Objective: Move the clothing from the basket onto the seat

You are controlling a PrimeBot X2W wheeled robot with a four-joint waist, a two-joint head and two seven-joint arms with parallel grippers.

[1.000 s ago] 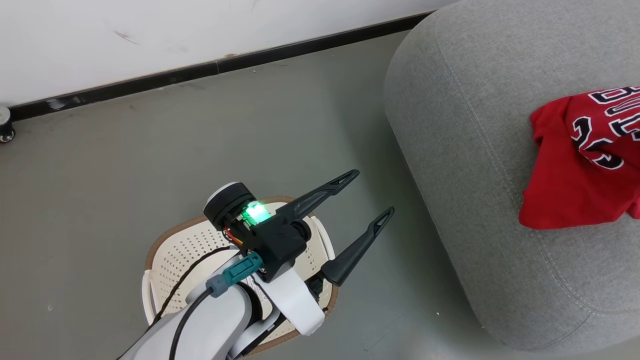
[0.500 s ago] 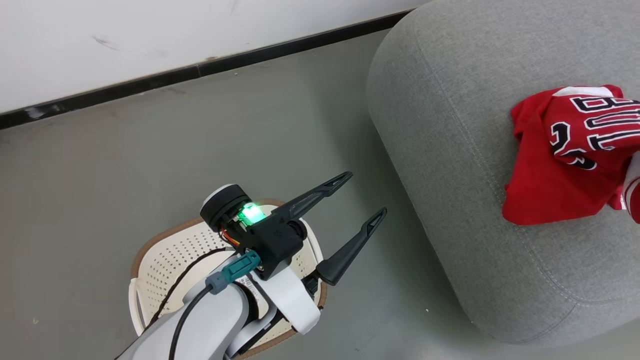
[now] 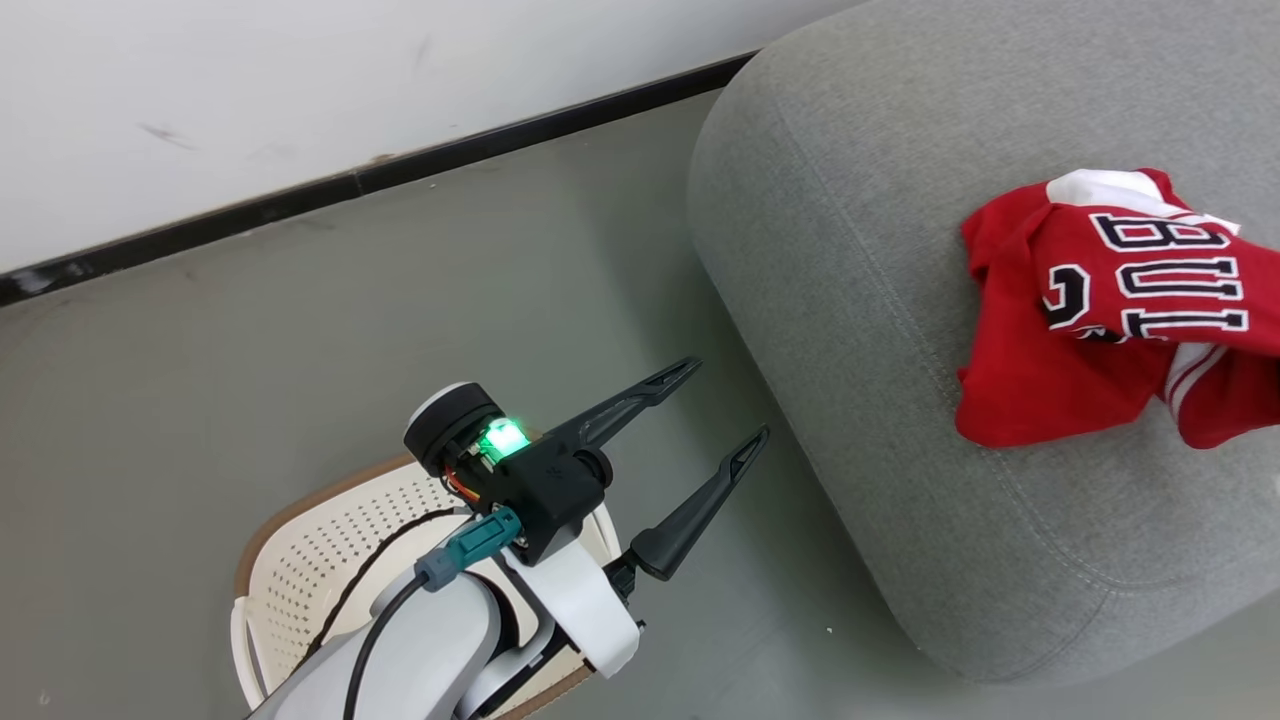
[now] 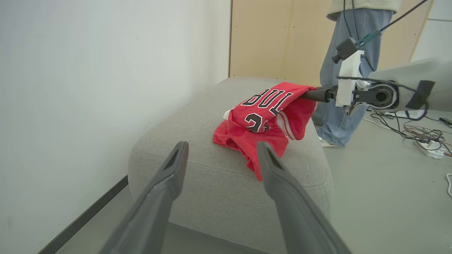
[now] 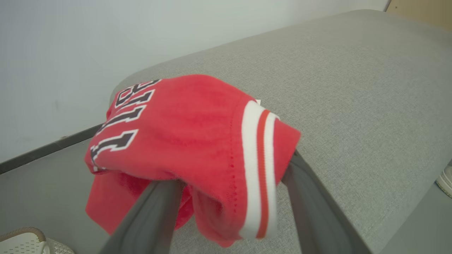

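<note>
On the seat [image 3: 850, 300], the clothing [image 3: 1100, 320] is draped over the spread, unclamped jaws of the right gripper [image 5: 229, 176], best withdrawn low and slowly so nothing is dragged off; the left gripper [image 3: 725, 398] is held open, empty.

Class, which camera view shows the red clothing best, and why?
The left wrist view: the whole clothing heap shows, with the seat under it and the lettering legible. The head view cuts it off at the right edge. The right wrist view sees it too close, draped over the right gripper's fingers.
</note>
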